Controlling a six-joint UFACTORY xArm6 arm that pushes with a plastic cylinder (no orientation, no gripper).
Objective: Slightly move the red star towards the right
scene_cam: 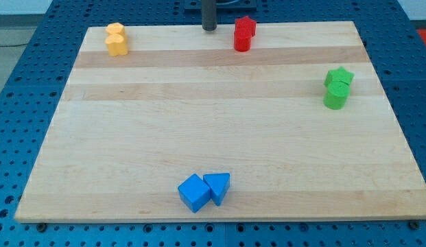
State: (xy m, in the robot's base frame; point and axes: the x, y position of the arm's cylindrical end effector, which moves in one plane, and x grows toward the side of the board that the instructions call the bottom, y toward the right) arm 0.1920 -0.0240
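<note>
My tip (210,29) sits at the board's top edge, just to the view's left of the red star (245,26), a small gap between them; there is no pincer here, only a bare rod, gripping nothing. The red star is up near the top edge too, and touching it just below is a red cylinder (242,42); nothing lies to the star's right along that top strip. Two yellow blocks (116,39) huddle at top left, shapes hard to make out; a green star (340,75) and green cylinder (335,96) touch near the right edge; a blue cube (194,193) and blue triangle (218,186) press together at the bottom. The rod's upper part is cut off by the view's top; the wooden board (219,123) rests on a blue pegboard table (20,82).
</note>
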